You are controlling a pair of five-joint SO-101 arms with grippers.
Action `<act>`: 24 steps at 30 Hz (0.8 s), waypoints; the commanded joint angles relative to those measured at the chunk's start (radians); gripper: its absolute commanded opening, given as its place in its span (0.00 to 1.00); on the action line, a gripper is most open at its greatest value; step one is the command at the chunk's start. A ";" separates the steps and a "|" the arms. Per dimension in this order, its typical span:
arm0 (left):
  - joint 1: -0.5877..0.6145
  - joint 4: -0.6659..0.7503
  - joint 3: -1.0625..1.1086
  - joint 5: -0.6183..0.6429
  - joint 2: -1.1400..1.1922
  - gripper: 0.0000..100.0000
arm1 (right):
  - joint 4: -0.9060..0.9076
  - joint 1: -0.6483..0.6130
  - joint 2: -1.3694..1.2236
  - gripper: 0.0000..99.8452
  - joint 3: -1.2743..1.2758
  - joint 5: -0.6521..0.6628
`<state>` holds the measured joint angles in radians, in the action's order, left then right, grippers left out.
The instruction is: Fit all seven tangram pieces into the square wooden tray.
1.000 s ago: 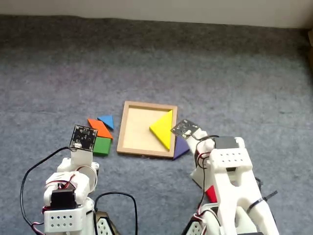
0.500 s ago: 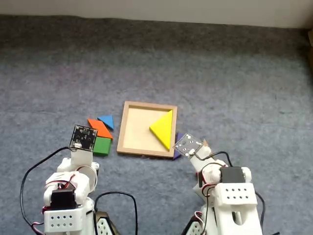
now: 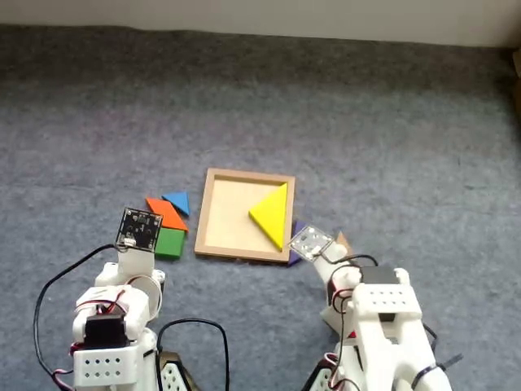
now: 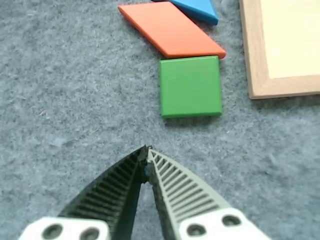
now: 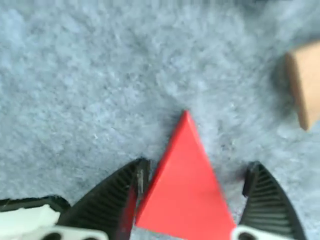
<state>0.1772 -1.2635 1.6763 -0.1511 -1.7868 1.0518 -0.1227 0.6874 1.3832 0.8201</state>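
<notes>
**Tray** (image 3: 205, 213): lies flat on the grey carpet (image 3: 383, 122), ahead of both arms. One piece is seated in it, the yellow triangle (image 3: 273, 215), set against the tray's right wall. Judgement: six pieces are outstanding.

**Red triangle** (image 5: 185, 195): flat on the carpet beneath the right arm, well apart from the tray. The right claw (image 5: 197, 165) is released. Its jaws are spread to either side of the triangle, one at the piece's edge and the other apart from it. Judgement: the claw is placed to pinch the piece across its width, and no grip is made yet.

**Purple piece** (image 3: 293, 248): just beside the tray's near right corner, partly covered by the right arm's wrist. A tan piece (image 3: 343, 241) lies near it. Both sit between the red triangle and the tray, so a carried piece would likely have to pass above them.

**Green square** (image 4: 190, 86), orange slanted piece (image 4: 171, 30) and blue triangle (image 4: 197, 7): grouped just outside the tray's left wall. The left claw (image 4: 146, 155) is clenched on nothing, over carpet near the green square. Judgement: parked, obstructing nothing.
</notes>
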 commanded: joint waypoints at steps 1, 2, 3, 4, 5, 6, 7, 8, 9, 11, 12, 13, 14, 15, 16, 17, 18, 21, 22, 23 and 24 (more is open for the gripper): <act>0.002 -0.008 0.019 -0.008 -0.021 0.01 | -0.076 0.059 -0.096 0.15 -0.044 0.012; 0.002 -0.008 0.019 -0.008 -0.021 0.01 | -0.082 0.085 -0.102 0.13 -0.067 0.020; 0.002 -0.008 0.019 -0.008 -0.021 0.01 | -0.082 0.117 -0.107 0.11 -0.094 0.048; 0.002 -0.008 0.019 -0.008 -0.021 0.01 | -0.082 0.156 -0.105 0.10 -0.114 0.089; 0.002 -0.008 0.019 -0.008 -0.021 0.01 | -0.084 0.200 -0.104 0.10 -0.137 0.135; 0.002 -0.008 0.019 -0.008 -0.021 0.01 | -0.085 0.245 -0.105 0.10 -0.163 0.172; 0.002 -0.008 0.019 -0.008 -0.021 0.01 | -0.085 0.291 -0.107 0.10 -0.194 0.206; 0.002 -0.008 0.019 -0.008 -0.021 0.01 | -0.085 0.337 -0.111 0.10 -0.226 0.232; 0.002 -0.008 0.019 -0.008 -0.021 0.01 | -0.085 0.383 -0.113 0.10 -0.255 0.258; 0.002 -0.008 0.019 -0.008 -0.021 0.01 | -0.087 0.475 -0.113 0.10 -0.300 0.319; 0.002 -0.008 0.019 -0.008 -0.021 0.01 | -0.087 0.516 -0.113 0.10 -0.320 0.351; 0.002 -0.008 0.019 -0.008 -0.021 0.01 | -0.087 0.558 -0.113 0.10 -0.338 0.379; 0.002 -0.008 0.019 -0.008 -0.021 0.01 | -0.087 0.596 -0.113 0.10 -0.354 0.397; 0.002 -0.008 0.019 -0.008 -0.021 0.01 | -0.087 0.628 -0.113 0.10 -0.366 0.410; 0.002 -0.008 0.019 -0.008 -0.021 0.01 | -0.087 0.656 -0.108 0.10 -0.378 0.411; 0.002 -0.008 0.019 -0.008 -0.021 0.01 | -0.079 0.677 -0.104 0.10 -0.389 0.410; 0.002 -0.008 0.019 -0.008 -0.021 0.01 | -0.076 0.691 -0.104 0.10 -0.395 0.396; 0.002 -0.008 0.019 -0.008 -0.021 0.01 | 0.013 0.716 -0.104 0.11 -0.417 0.333; 0.002 -0.008 0.019 -0.008 -0.021 0.01 | 0.062 0.717 -0.104 0.13 -0.429 0.316; 0.002 -0.008 0.019 -0.008 -0.021 0.01 | 0.124 0.719 -0.104 0.15 -0.444 0.302; 0.002 -0.008 0.019 -0.008 -0.021 0.01 | 0.189 0.719 -0.104 0.18 -0.461 0.295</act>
<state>0.1772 -1.2635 1.6763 -0.1511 -1.7868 1.0978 0.5785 0.5769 1.0012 1.1500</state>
